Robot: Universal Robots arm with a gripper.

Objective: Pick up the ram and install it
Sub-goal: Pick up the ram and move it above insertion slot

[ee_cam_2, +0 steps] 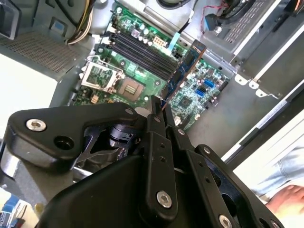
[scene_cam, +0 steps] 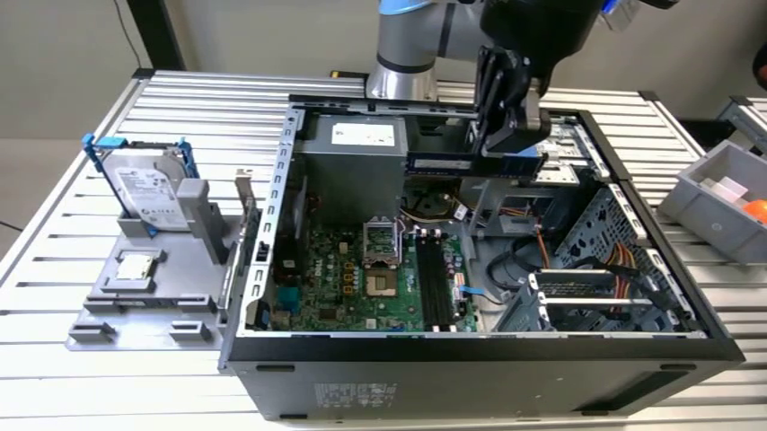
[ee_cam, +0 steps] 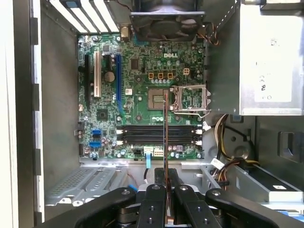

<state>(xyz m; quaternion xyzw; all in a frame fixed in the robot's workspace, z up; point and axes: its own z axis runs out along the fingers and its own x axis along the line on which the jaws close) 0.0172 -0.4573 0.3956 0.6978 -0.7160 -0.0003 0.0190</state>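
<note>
We log the gripper (ee_cam: 165,178) clamped near the middle of the ram (ee_cam: 165,128), which hangs above the open case, crosswise over the empty DIMM slots (ee_cam: 159,135); lowered unturned, we judge, its edge could strike the CPU socket (ee_cam: 158,98) beyond instead of seating.

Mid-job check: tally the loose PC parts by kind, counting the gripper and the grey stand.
ram: 1, held in the gripper above the board
hard drive: 1, upright on the stand
processor: 1, flat on the stand
expansion card: 1, upright at the stand's right edge
Total: 4
</note>
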